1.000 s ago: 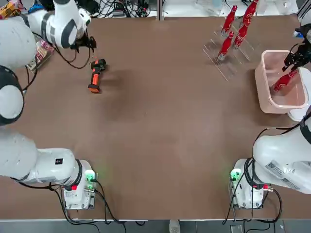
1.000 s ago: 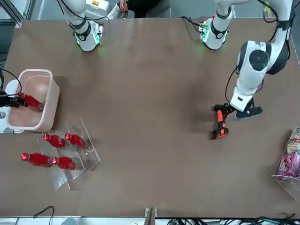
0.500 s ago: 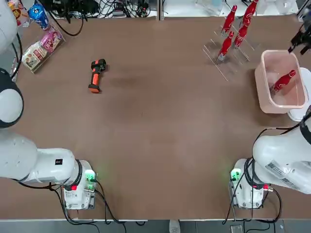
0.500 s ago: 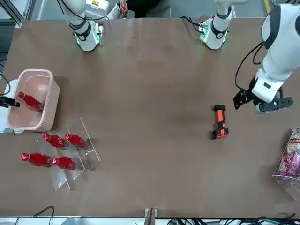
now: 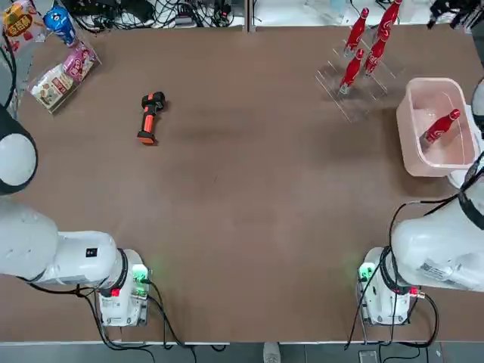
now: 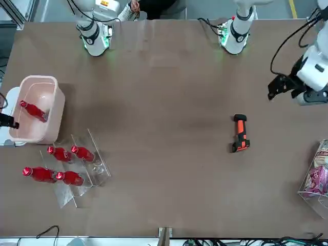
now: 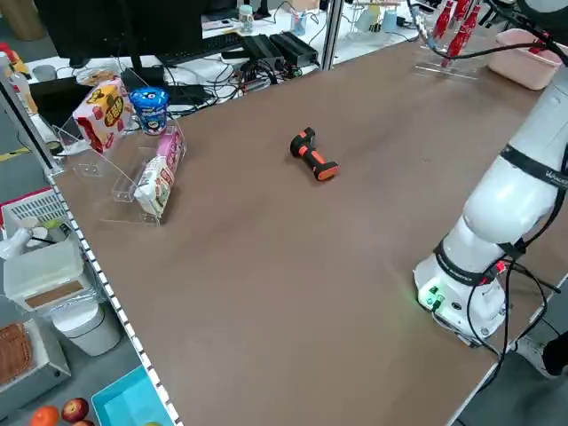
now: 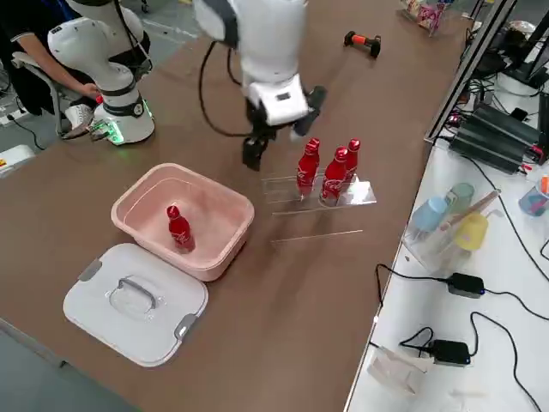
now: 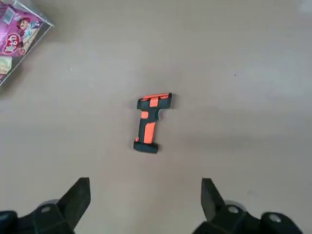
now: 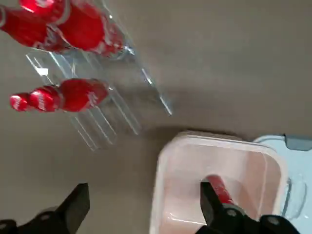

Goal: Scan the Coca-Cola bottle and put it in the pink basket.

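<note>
Brown tabletop (image 5: pixel 249 212), bare over most of its middle. Two white arm bases at near edge, green lamps lit. Pale pink basket (image 5: pixel 414 147) near robot's right edge; white lid (image 8: pixel 135 300) flat on tabletop just beside it, on side away from rack. Clear acrylic rack (image 5: pixel 349 102) near basket toward far edge, holding four red bottles (image 8: pixel 307 168) propped at a slant. Coca-Cola bottle (image 5: pixel 442 125) inside pink basket, tilted, cap up and leaning toward one wall, no pincer touching it. Right pincer (image 8: pixel 281 130) raised above tabletop between rack and basket per right side view, fingers (image 10: pixel 74 203) spread wide, nothing held; right wrist view looks down on rack and basket with bottle inside. Left pincer (image 6: pixel 283 88) raised near robot's left edge, well apart from orange-and-black handheld scanner (image 5: pixel 150 117) lying flat on tabletop; fingers (image 9: pixel 78 195) spread wide in left wrist view, nothing between them. Clear stand (image 7: pixel 133 173) at far left corner with snack packs and blue cup (image 7: pixel 149 108). Person's hand (image 6: pixel 134 6) visible beyond tabletop behind right arm's base.
</note>
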